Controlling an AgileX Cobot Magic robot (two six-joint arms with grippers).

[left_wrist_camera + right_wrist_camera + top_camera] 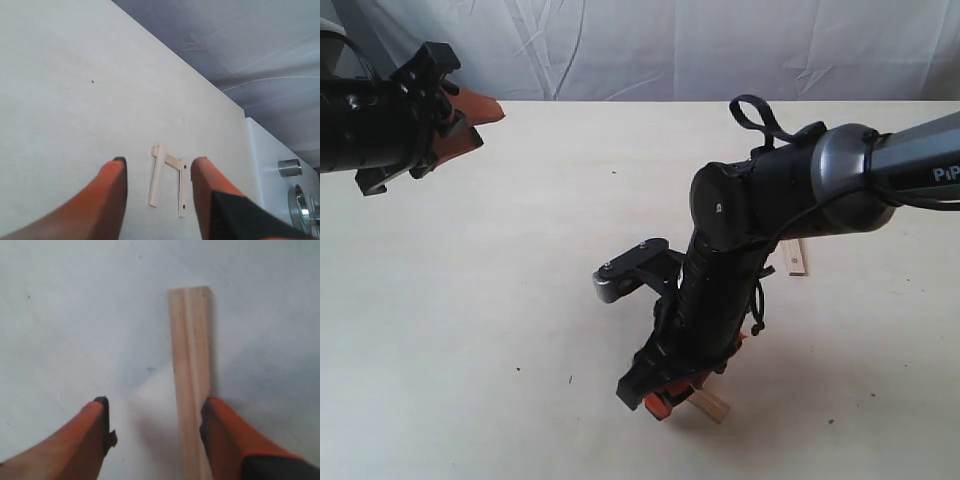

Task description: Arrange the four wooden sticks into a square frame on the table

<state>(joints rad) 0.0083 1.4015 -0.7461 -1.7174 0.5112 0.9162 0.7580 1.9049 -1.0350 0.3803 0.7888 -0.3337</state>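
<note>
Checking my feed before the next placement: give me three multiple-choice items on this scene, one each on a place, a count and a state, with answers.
1. Where is the stick in the right wrist view?
A. On the table, between the right gripper's fingers
B. Lifted in a shut grip
C. Outside both fingers

2. How many sticks show in the left wrist view?
A. One
B. Three
C. Four

3. The left gripper is:
A. shut on a stick
B. shut, empty
C. open, empty

Answers:
1 A: it lies flat between the spread fingers, close by one.
2 B: three lie as a frame with one side open.
3 C: its fingers stand apart above the table, holding nothing.
</note>
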